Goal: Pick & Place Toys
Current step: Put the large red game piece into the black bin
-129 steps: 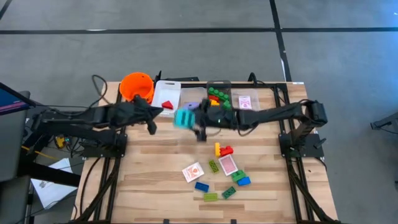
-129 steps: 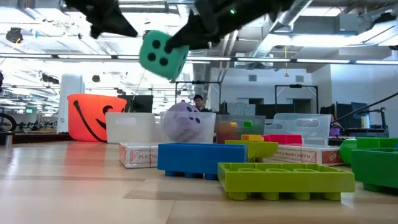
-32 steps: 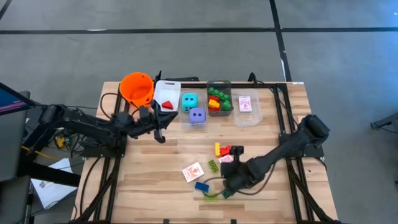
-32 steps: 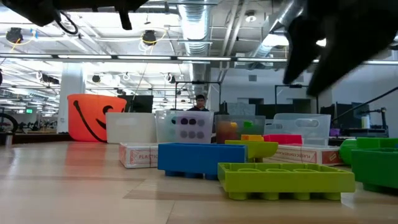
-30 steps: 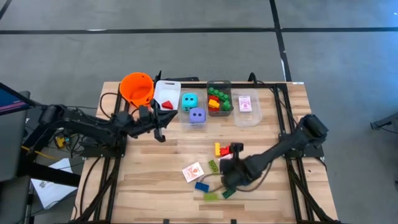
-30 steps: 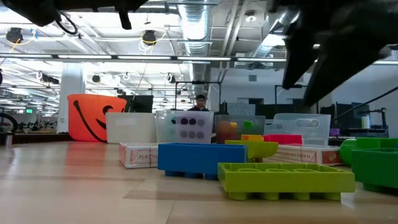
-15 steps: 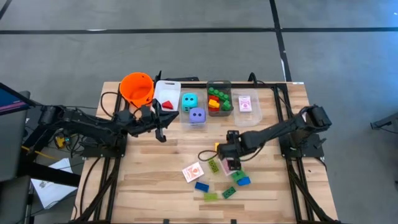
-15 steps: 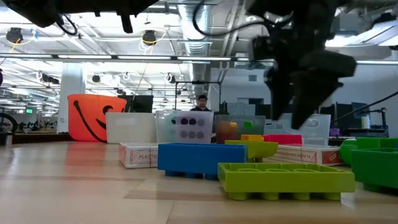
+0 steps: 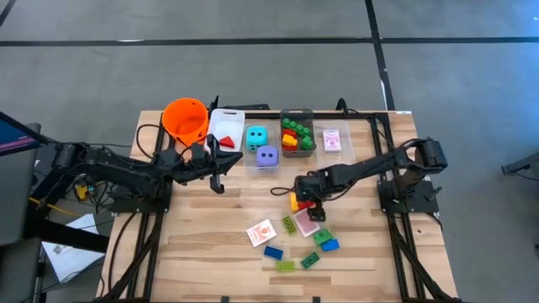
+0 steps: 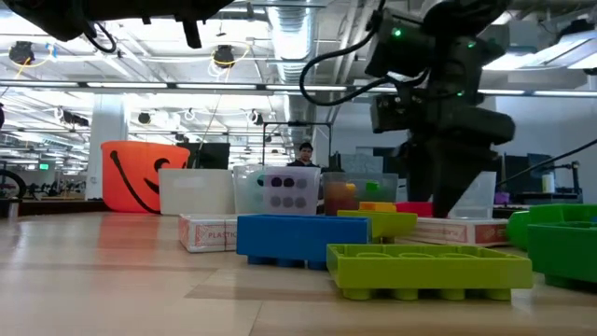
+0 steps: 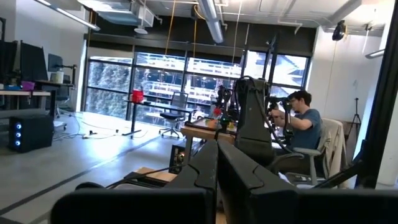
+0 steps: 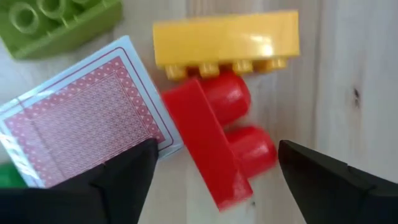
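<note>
Loose toys lie at the table's near middle: a yellow brick [image 12: 227, 38] with a red brick [image 12: 217, 146] against it, a red-backed card [image 12: 81, 124], and a green brick [image 12: 56, 22]. My right gripper [image 12: 216, 149] points down over the red brick [image 9: 308, 204], open, with one finger on either side of the brick and not touching it. Nearer lie another card [image 9: 262, 233] and blue [image 9: 273, 252] and green [image 9: 310, 260] bricks. My left gripper [image 9: 221, 164] hovers shut and holds nothing, near the far bins.
Along the far edge stand an orange bucket [image 9: 185, 118], a white bin [image 9: 227, 118] with a red wedge, a clear bin [image 9: 263, 167] with teal and purple dice, one bin [image 9: 296, 113] with bricks and one [image 9: 335, 165] with cards. A person sits beyond the table.
My right gripper has swung from over the bricks near the table's near edge toward the far edge. It has sunk, tipped to point steeply down, and come over the red and yellow bricks. The teal die has gone into the clear bin.
</note>
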Controlling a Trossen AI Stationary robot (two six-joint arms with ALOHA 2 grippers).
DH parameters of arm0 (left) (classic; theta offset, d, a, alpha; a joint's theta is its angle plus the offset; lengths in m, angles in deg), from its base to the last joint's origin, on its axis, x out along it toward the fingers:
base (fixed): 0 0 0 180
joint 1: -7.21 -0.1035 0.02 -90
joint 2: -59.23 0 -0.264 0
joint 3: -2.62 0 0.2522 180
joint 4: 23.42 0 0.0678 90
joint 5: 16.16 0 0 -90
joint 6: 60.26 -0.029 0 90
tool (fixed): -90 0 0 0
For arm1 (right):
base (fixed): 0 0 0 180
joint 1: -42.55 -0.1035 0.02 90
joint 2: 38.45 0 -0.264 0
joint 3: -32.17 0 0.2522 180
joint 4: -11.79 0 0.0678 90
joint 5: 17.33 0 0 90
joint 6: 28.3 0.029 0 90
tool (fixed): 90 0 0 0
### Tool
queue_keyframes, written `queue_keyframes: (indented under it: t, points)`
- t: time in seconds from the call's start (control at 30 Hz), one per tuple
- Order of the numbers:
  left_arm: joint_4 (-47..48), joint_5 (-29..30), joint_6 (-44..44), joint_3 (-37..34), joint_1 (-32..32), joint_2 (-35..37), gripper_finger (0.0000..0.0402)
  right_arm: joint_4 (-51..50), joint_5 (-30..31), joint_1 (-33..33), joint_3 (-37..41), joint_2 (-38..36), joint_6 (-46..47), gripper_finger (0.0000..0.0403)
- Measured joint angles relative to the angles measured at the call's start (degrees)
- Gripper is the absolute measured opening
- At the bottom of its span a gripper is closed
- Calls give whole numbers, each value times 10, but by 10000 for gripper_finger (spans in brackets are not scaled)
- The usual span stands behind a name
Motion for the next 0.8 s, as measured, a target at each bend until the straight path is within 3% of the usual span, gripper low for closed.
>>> queue_keyframes:
  t: [0.27, 0.47, 0.6, 0.63, 0.7, 0.8]
  points:
    - [3, 0, -2, 0, 0, 0, 0, 32, -39, 19, 2, 3, 5, 275]
    - [12, 0, -2, 0, 0, 0, 0, 63, -30, 23, 2, 4, 43, 171]
    - [22, 0, -2, 0, 0, 0, 0, 74, -28, 22, 1, 3, 45, 150]
    - [25, 0, -2, 0, 0, 0, 0, 78, -29, 22, -1, 0, 50, 110]
    - [26, 0, -2, 0, 0, 0, 0, 76, -23, 21, -5, 1, 60, 68]
    - [26, 0, -2, 0, 0, 0, 0, 59, -6, 17, -20, 2, 64, 54]
